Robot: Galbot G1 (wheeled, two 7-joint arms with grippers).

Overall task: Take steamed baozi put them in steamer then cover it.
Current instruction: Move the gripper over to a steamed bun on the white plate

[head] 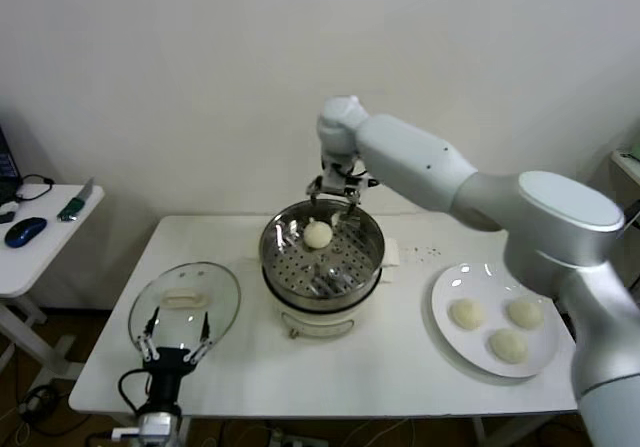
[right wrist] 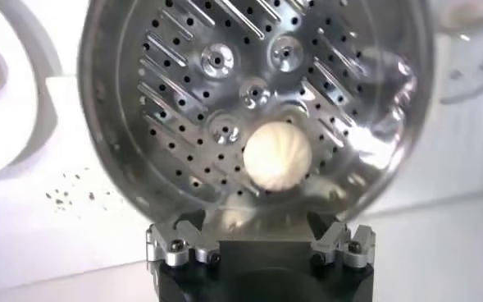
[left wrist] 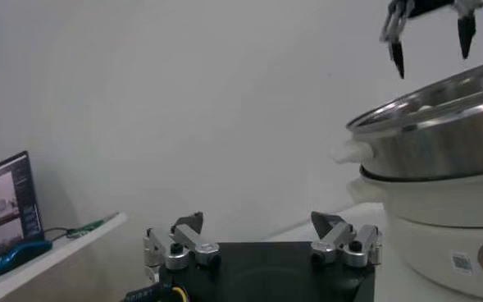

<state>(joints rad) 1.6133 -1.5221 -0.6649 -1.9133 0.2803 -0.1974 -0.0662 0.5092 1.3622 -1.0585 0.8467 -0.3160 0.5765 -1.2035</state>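
Note:
The shiny perforated steamer [head: 372, 239] stands on its white pot base [head: 325, 319] at mid-table. One cream baozi [head: 318, 233] lies inside it, toward the far wall, apart from any finger. My right gripper [head: 335, 197] hovers open and empty just above the far rim. From the right wrist the same baozi [right wrist: 277, 157] rests on the steamer's holed floor [right wrist: 184, 107], beyond the spread gripper [right wrist: 257, 226]. Three more baozi [head: 507, 345] sit on a white plate [head: 445, 279] to the right. My left gripper [head: 175, 344] waits open near the front left edge.
A round glass lid [head: 185, 302] lies flat on the table to the left of the steamer, just beyond the left gripper. A small side table [head: 50, 247] with a blue mouse [head: 25, 231] stands farther left. A wall runs close behind the table.

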